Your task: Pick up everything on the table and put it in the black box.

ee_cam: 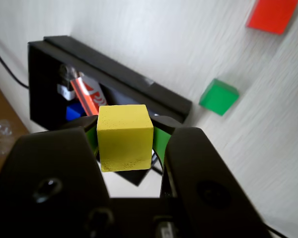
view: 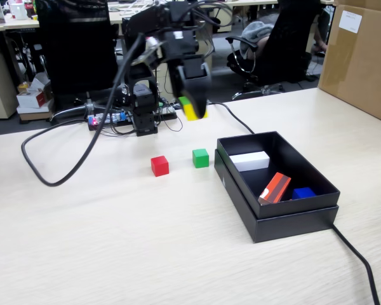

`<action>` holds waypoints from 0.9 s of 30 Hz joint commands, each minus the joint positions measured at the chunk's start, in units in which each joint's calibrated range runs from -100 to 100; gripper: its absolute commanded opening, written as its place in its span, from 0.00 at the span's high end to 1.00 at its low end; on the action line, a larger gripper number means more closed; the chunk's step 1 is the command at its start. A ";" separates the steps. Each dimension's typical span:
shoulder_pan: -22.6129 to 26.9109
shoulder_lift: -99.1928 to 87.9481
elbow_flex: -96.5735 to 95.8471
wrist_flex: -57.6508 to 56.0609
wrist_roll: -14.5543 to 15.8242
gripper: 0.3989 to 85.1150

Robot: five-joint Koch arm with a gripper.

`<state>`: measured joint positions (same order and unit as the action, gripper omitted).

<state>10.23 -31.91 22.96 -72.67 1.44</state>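
Note:
My gripper (view: 193,109) is shut on the yellow cube (view: 194,112) and holds it in the air above the table (view: 114,241), left of the black box (view: 292,219) and behind the other cubes. In the wrist view the yellow cube (ee_cam: 125,137) sits between the green-padded fingers of the gripper (ee_cam: 125,141). The green cube (view: 200,158) lies on the table just left of the box, and the red cube (view: 159,166) lies left of it. Both show in the wrist view, green cube (ee_cam: 218,96) and red cube (ee_cam: 272,15), with the box (ee_cam: 44,84) beyond the cube.
The box holds a white block (view: 249,161), an orange-red block (view: 275,188) and a blue piece (view: 303,193). A black cable (view: 63,171) loops on the table's left; another runs from the box's front corner (view: 359,260). A brown carton (view: 362,57) stands at the far right.

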 commanded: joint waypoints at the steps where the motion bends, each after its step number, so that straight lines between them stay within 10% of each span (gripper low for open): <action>1: 2.10 6.38 8.41 0.05 2.54 0.92; 27: 3.96 50.21 23.64 2.65 5.42 0.80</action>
<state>14.33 20.13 45.41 -72.59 6.62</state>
